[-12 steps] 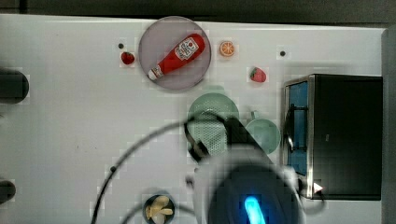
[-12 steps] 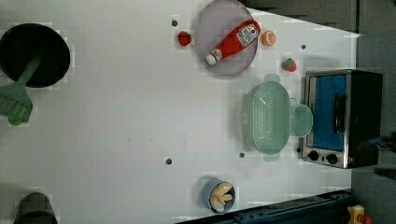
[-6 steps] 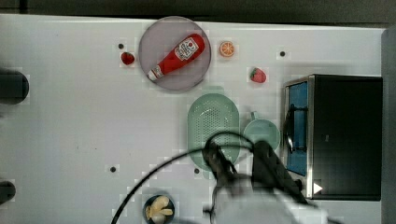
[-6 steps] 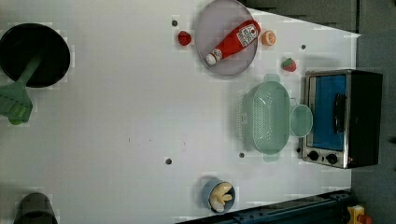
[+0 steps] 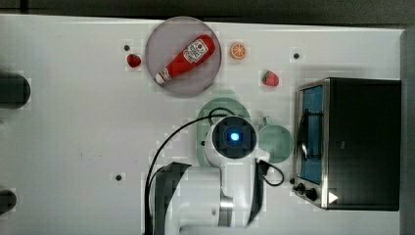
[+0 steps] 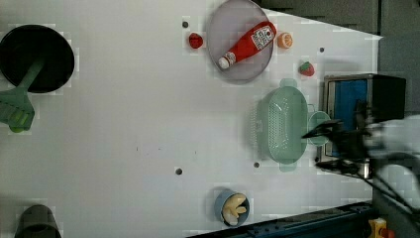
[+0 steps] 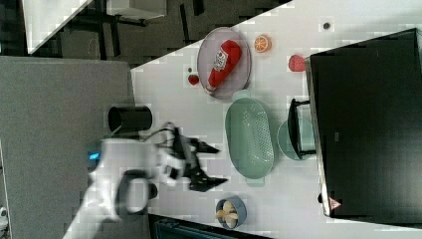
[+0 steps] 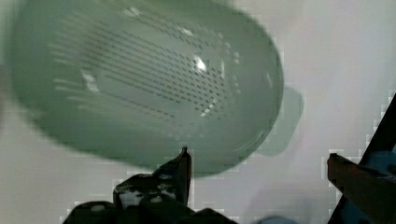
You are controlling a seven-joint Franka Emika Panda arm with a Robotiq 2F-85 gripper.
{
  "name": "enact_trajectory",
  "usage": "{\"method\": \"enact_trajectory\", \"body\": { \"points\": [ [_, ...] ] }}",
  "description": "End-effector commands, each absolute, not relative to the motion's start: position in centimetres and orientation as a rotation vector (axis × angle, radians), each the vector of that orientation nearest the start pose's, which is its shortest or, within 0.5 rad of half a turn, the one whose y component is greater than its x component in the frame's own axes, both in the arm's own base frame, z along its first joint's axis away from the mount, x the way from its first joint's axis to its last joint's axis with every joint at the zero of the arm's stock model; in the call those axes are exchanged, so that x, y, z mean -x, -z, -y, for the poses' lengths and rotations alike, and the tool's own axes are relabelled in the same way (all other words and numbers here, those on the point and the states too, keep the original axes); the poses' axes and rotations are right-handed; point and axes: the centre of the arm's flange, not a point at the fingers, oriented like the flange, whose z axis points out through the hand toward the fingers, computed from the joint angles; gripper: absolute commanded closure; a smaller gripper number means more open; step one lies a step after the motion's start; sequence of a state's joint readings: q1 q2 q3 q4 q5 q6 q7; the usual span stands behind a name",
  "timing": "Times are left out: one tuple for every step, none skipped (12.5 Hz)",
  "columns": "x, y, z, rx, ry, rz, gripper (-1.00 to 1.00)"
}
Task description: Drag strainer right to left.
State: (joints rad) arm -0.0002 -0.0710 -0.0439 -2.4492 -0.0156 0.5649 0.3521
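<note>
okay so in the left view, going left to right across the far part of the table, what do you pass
Black pan → red tomato → grey plate with the ketchup bottle on it → orange slice → strawberry.

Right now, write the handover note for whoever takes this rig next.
Pincer: open, empty, above the table beside the strainer, not touching it.
Strainer: upright on the table between the ketchup plate and the blue cup, beside the mug in front of the oven.
Done: approach only.
Left: grip the rim, then drag the strainer toward the top view's left.
</note>
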Motion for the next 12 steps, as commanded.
{"method": "enact_trajectory", "body": {
  "points": [
    [-46.5, -30.6, 2.2, 2.585, -0.109, -1.909, -1.0],
    [-46.9, -28.8, 2.0, 2.581, -0.08, -1.895, -1.0],
    [-47.3, -27.0, 1.8, 2.556, -0.06, -1.915, -1.0],
    [-47.4, -25.3, 1.6, 2.506, -0.053, -1.974, -1.0],
    [-47.4, -23.6, 1.2, 2.444, -0.052, -2.051, -1.0],
    [-47.3, -22.0, 0.5, 2.382, -0.042, -2.116, -1.0],
    [-47.3, -20.5, -0.5, 2.332, -0.03, -2.158, -1.0],
    [-47.3, -19.2, -1.5, 2.301, -0.016, -2.172, -1.0],
    [-47.2, -18.0, -2.3, 2.29, -0.008, -2.169, -1.0],
    [-47.1, -17.0, -3.1, 2.299, -0.004, -2.145, -1.0],
    [-46.8, -16.0, -3.6, 2.312, -0.012, -2.134, -1.0],
    [-46.6, -15.3, -3.9, 2.322, -0.024, -2.133, -1.0]
  ]
}}
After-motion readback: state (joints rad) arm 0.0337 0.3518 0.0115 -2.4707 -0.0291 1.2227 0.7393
